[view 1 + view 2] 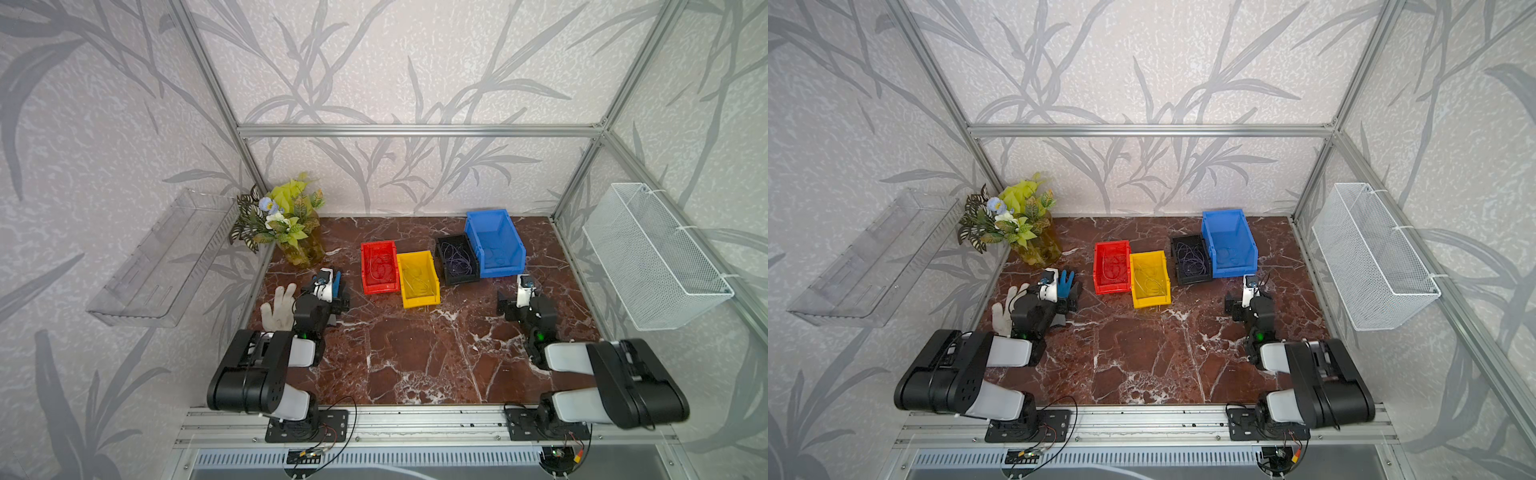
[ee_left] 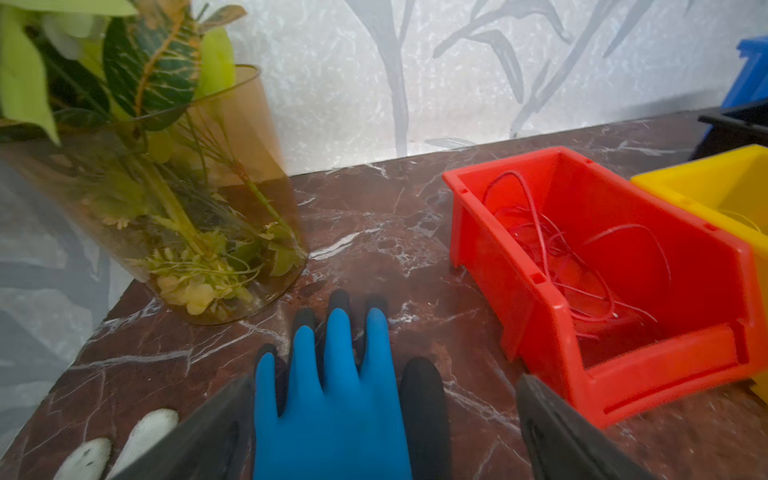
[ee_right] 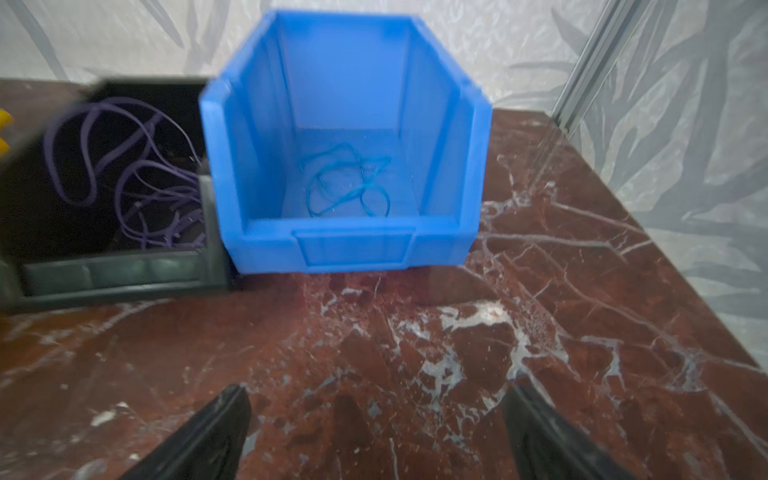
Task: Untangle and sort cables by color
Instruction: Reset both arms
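Right claw [image 3: 376, 390] gapes before thin, looped blue cables [image 3: 349, 183].

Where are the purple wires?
In both top views, the purple wires lie inside the black bin, next to the blue bin, toward the robot's right.

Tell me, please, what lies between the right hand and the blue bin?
Only bare marble tabletop separates the right hand from the blue bin, as the right wrist view shows.

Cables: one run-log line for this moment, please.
cables: in bins by color | left gripper: jaws open, blue glove between | right gripper: jaws open, empty
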Robot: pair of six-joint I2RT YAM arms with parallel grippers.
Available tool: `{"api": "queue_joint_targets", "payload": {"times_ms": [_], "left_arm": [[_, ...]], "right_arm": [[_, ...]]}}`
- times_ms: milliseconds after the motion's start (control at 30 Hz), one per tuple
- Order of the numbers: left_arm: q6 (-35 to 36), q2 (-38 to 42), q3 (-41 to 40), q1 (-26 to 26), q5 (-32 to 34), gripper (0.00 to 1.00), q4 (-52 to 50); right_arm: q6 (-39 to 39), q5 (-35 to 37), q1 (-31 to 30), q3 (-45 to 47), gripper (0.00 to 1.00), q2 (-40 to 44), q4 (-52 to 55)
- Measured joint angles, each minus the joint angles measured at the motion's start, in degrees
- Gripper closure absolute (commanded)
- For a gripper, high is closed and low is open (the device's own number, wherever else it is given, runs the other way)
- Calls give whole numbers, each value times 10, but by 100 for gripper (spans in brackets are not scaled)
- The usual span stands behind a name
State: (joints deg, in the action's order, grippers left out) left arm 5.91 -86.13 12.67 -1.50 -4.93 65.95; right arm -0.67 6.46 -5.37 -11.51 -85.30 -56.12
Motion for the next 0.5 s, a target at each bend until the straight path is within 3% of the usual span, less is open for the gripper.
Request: {"api": "queue_joint_targets", "payload": {"times_ms": [100, 300, 500], "left_arm": [[-11, -5, -2, 3, 11, 0, 19], [-27, -5, -2, 5, 36, 0, 37], [-31, -5, -2, 5, 41, 0, 43]], "right_arm": [[-3, -9, 15, -7, 1, -73, -63], [0, -27, 34, -70, 1, -56, -43], [9, -19, 36, -74, 1, -56, -44]]}}
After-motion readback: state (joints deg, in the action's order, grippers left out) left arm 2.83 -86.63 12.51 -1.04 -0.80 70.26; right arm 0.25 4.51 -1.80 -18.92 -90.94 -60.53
